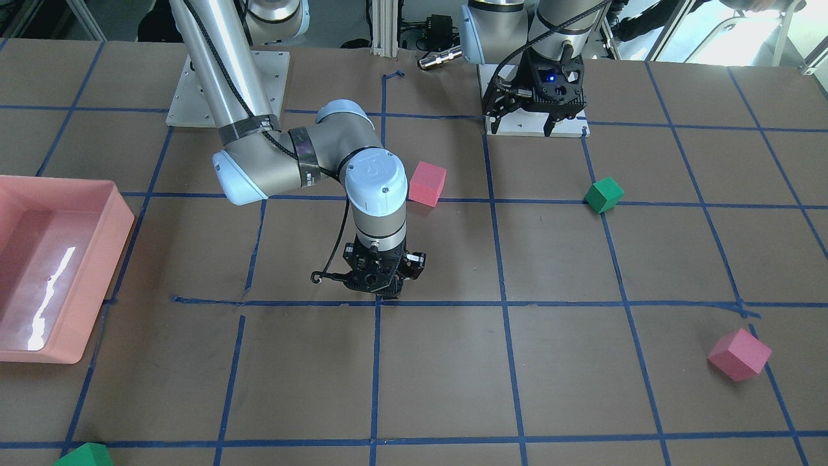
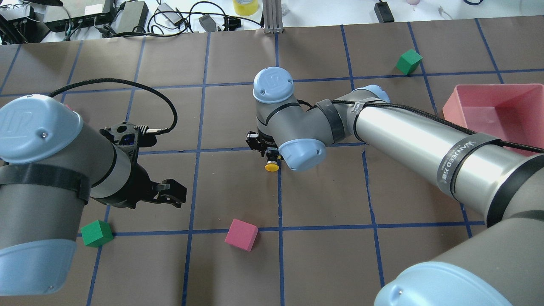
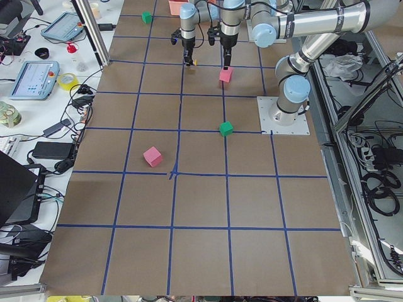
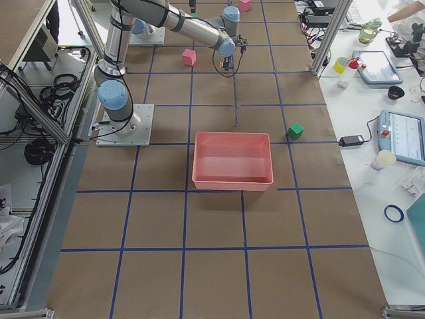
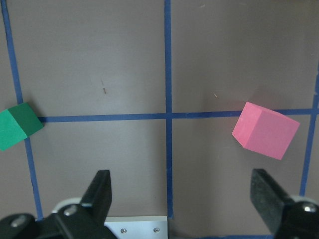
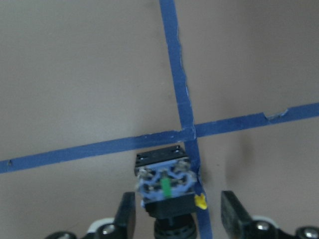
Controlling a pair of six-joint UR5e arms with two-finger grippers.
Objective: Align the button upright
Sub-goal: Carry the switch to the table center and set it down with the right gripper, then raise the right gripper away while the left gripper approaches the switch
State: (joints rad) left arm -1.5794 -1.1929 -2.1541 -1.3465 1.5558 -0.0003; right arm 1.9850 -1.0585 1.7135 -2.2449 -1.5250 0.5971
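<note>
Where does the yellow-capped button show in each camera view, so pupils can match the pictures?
Front-facing: hidden behind the right gripper.
Overhead: centre, the button just below that gripper.
Exterior left: too small to tell.
Exterior right: too small to tell.
Left wrist: not in it.
Right wrist: bottom centre, between the jaws.
Landmark: the nearest pink cube, seen in all but the right wrist.

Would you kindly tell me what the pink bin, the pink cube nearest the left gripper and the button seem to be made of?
Pink bin: likely moulded plastic, glossy; a bright glare streak crosses its floor.
Pink cube: probably foam, matte; even colour without highlights.
Button: the yellow cap looks like smooth plastic; the terminal end shows silvery screws, probably metal, though blurred.
</note>
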